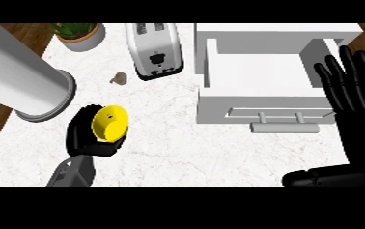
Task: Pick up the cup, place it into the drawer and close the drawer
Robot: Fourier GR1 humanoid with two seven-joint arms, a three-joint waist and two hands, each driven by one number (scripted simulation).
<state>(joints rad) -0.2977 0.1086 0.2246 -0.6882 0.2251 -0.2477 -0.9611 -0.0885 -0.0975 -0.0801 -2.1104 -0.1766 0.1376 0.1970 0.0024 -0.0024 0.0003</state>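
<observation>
The cup (110, 122), yellow, is being held tilted in the left hand (84, 137), whose fingers are curled round it; it is well to the left of the drawer (257, 78) and below-left of the toaster (155, 49). Whether it is being kept off the surface (200, 155) or is touching it cannot be told.

Step judged in hand: pick-up made, carry to the drawer not yet done. The drawer is standing pulled open, its handle (284, 126) facing the near edge. The next move is judged to call for the cup being carried rightward, over the drawer's front wall, and set down inside; closing is being left for afterwards.

The right hand (342, 90) is being held open, fingers straight and up, at the drawer's right edge, resting.

Count: one cup, one drawer, one toaster, one potted plant (78, 34), one large grey cylinder (32, 83), one small brown object (119, 78) just left of the toaster, identity not being resolved.
</observation>
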